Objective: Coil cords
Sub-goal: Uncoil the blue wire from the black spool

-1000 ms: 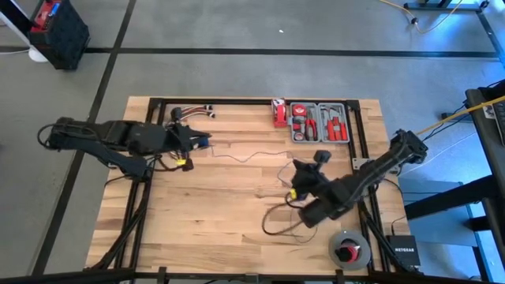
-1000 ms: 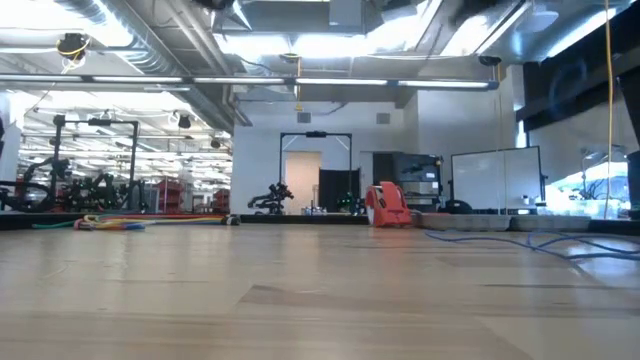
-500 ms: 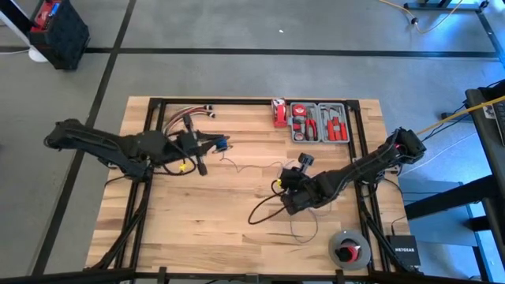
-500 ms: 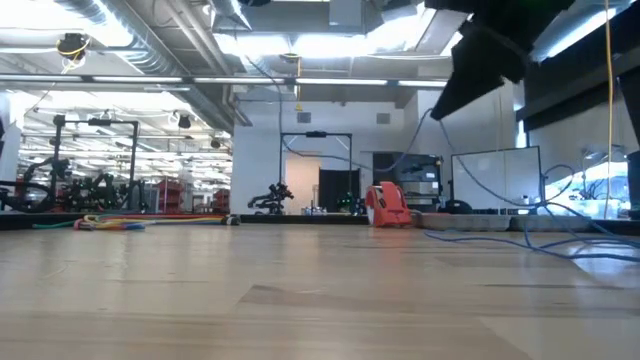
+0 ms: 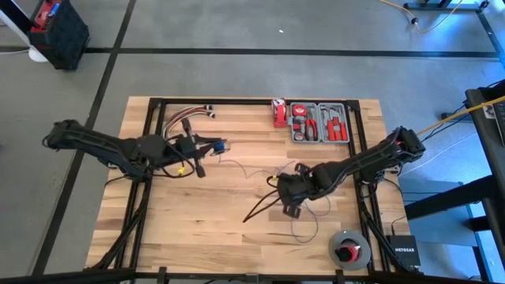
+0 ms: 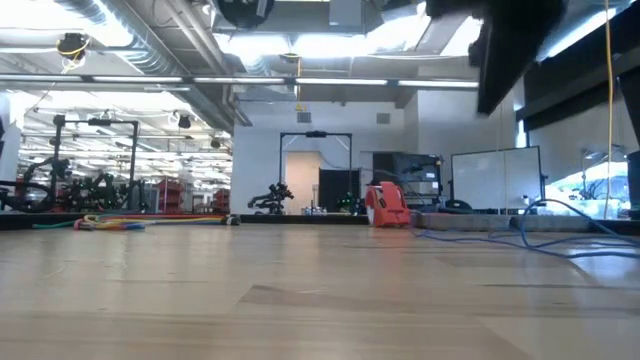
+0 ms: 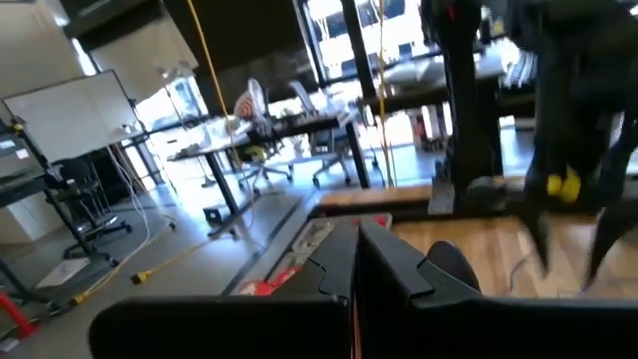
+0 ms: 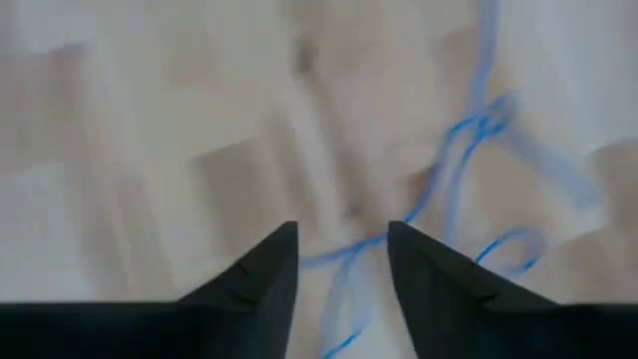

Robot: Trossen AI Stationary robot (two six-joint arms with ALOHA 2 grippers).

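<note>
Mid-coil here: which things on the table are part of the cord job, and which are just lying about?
Job:
- thin blue cord, loose on the wood
- right end effector, open over it
- left end effector, shut

Lying about:
- grey tool tray
- red, yellow and white wire bundle
- round disc

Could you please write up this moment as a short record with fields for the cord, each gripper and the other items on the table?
cord: thin blue cord lying loose on the wooden table
right gripper: open, above the cord, at the table's middle
left gripper: shut, on the table's left side
other items: tool tray at the far edge; wire bundle far left
</note>
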